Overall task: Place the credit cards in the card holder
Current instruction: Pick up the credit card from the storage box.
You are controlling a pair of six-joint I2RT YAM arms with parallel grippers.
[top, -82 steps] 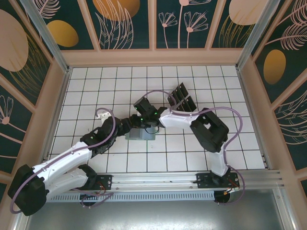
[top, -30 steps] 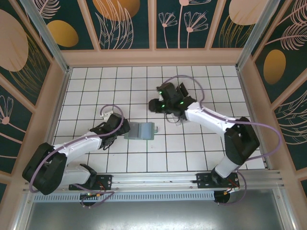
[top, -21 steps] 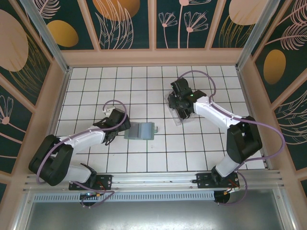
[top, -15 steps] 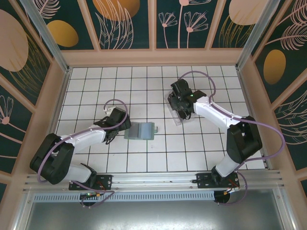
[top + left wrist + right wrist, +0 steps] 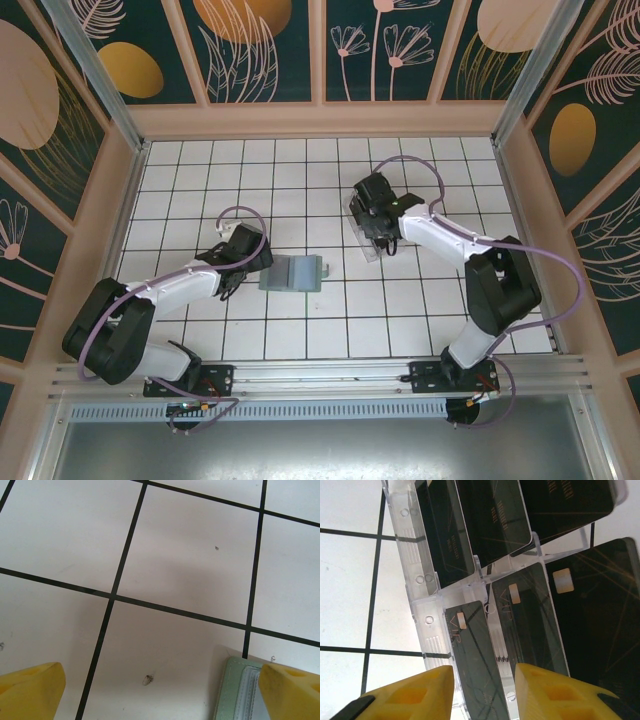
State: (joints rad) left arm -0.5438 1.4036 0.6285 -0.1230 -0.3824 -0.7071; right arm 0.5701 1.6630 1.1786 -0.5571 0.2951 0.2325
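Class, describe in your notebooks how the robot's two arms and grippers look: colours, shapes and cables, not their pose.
The left arm and right arm share white link shells and black joint housings. A lilac cable loops loosely along each. The left gripper and right gripper carry blocky yellow fingers with moulded recesses in them.

The card holder (image 5: 292, 272) is sage-green, the credit cards (image 5: 520, 615) black, the table (image 5: 200, 180) white, black-gridded.
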